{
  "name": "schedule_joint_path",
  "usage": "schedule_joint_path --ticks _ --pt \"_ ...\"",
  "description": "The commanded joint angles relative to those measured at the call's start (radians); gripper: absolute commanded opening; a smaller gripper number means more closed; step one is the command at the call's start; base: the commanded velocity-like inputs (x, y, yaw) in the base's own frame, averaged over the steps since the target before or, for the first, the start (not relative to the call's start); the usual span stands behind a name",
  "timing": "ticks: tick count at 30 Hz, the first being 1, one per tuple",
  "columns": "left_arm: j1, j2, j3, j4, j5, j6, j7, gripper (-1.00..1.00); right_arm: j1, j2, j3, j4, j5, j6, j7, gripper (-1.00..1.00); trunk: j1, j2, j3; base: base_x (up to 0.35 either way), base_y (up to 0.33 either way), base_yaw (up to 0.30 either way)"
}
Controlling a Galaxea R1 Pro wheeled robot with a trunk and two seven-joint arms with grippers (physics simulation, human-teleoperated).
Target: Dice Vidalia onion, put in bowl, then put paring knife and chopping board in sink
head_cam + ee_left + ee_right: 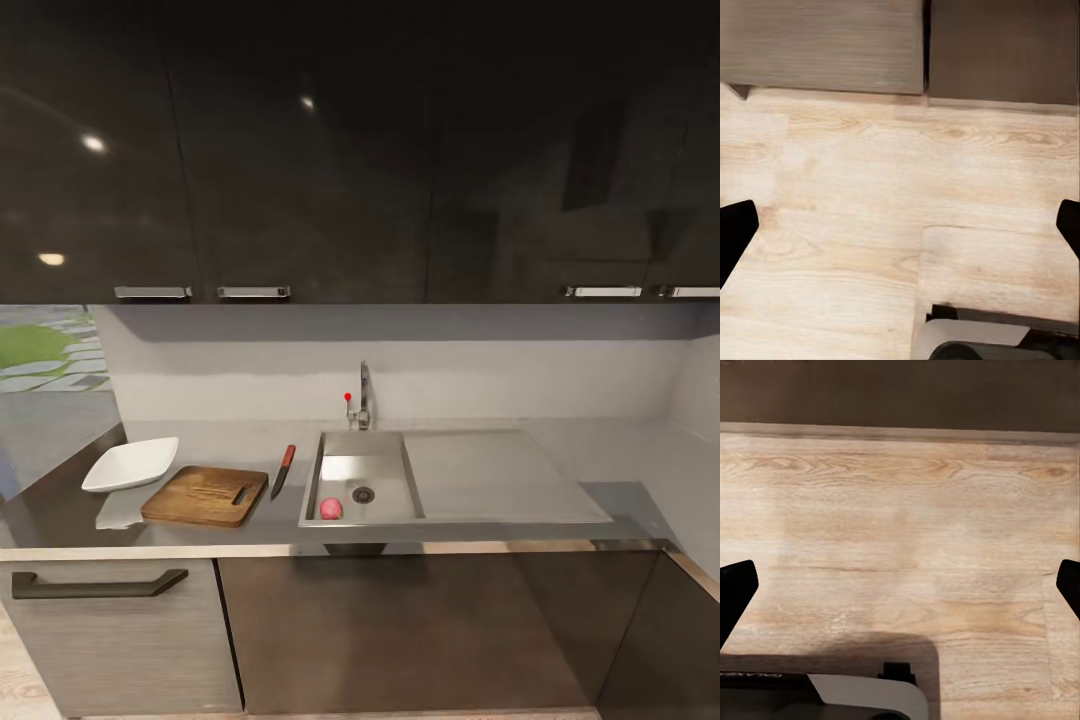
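In the head view the pink Vidalia onion (331,508) lies in the steel sink (362,456), near its front left corner beside the round drain. The dark wooden chopping board (205,496) rests on the grey countertop (470,535) left of the sink. The paring knife (284,471) lies between board and sink, red-brown handle pointing away. The white square bowl (130,464) sits left of the board. My left gripper (900,225) and right gripper (900,585) hang low over the wood floor, both open, black fingertips (735,232) (735,592) far apart with nothing between them.
A chrome tap with a red knob (348,397) stands behind the sink, and a drainboard wing (490,475) spreads right. Dark cabinets with a bar handle (98,584) sit below the counter, glossy dark upper cabinets (300,150) above. The robot's base (870,697) shows over the floor.
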Motion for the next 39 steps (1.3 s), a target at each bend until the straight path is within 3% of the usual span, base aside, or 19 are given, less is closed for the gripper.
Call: schedule_joint_path --ticks 1,7,12,19,23,25,27,28,29,31,39 --pt "0.001 -0.002 0.002 -0.051 0.001 0.041 0.0 1.0 0.0 0.0 -0.001 -0.001 0.004 -0.004 -0.001 1.0 0.0 0.0 0.0 0.0 0.0 0.0" --pt "0.001 -0.015 0.002 -0.27 0.002 0.171 -0.002 1.0 0.0 0.0 -0.001 -0.009 0.003 -0.004 -0.001 1.0 0.0 0.0 0.0 0.0 0.0 0.0" --pt "0.0 -0.019 0.001 -0.406 0.003 0.225 -0.003 1.0 0.0 0.0 -0.001 -0.009 0.004 -0.003 -0.001 1.0 0.0 0.0 0.0 0.0 0.0 0.0" --pt "-0.009 -0.024 -0.009 -0.478 0.002 0.235 -0.003 1.0 0.0 0.0 -0.001 -0.01 0.005 -0.002 -0.002 1.0 0.0 0.0 0.0 0.0 0.0 0.0" --pt "-0.063 -0.025 -0.031 -0.485 0.002 0.239 -0.004 1.0 -0.001 0.0 -0.001 -0.01 0.005 -0.001 -0.002 1.0 0.0 0.0 0.0 0.0 0.0 0.0" --pt "-0.106 -0.025 -0.062 -0.486 0.001 0.25 -0.003 1.0 0.0 -0.001 -0.001 -0.01 0.005 0.0 -0.003 1.0 0.0 0.0 0.0 0.0 0.0 0.0" --pt "-0.16 -0.025 -0.082 -0.486 0.002 0.281 -0.003 1.0 0.0 -0.001 -0.002 -0.01 0.005 0.0 -0.004 1.0 0.0 0.0 0.0 0.0 0.0 0.0" --pt "-0.221 -0.03 -0.094 -0.487 0.002 0.341 -0.003 1.0 0.0 -0.001 -0.002 -0.01 0.005 0.001 -0.005 1.0 0.0 0.0 0.0 0.0 0.0 0.0" --pt "-0.233 -0.034 -0.098 -0.487 0.002 0.358 -0.003 1.0 0.0 -0.001 -0.002 -0.01 0.005 0.001 -0.006 1.0 0.0 0.0 0.0 0.0 0.0 0.0" --pt "-0.278 -0.051 -0.115 -0.487 0.002 0.415 -0.004 1.0 0.0 -0.002 -0.002 -0.01 0.005 0.002 -0.011 1.0 0.0 0.0 0.0 0.0 0.0 0.0" --pt "-0.417 -0.114 -0.155 -0.487 0.002 0.477 -0.004 1.0 0.0 -0.001 -0.002 -0.011 0.004 0.003 -0.035 1.0 0.0 0.0 0.0 0.0 0.0 0.0"
